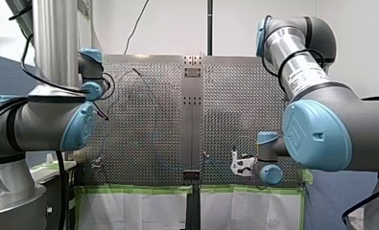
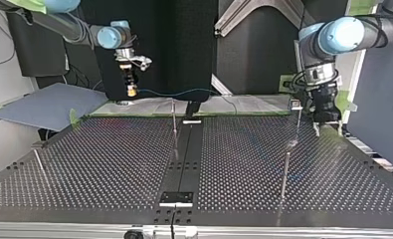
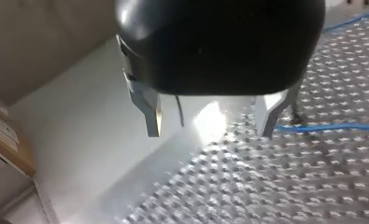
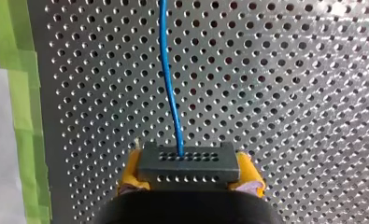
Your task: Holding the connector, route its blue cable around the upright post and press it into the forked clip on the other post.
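Right gripper (image 4: 190, 173) is clamped on the dark connector (image 4: 188, 161), gripped end to end by yellow pads (image 4: 131, 168). The blue cable (image 4: 169, 79) exits the connector face and runs ahead over the perforated table (image 4: 289, 93). In the top view, the connector is held high at upper left, and the cable is strung rightward near a thin upright post (image 2: 174, 117) at centre. Left gripper (image 3: 209, 122) is spread wide with nothing held.
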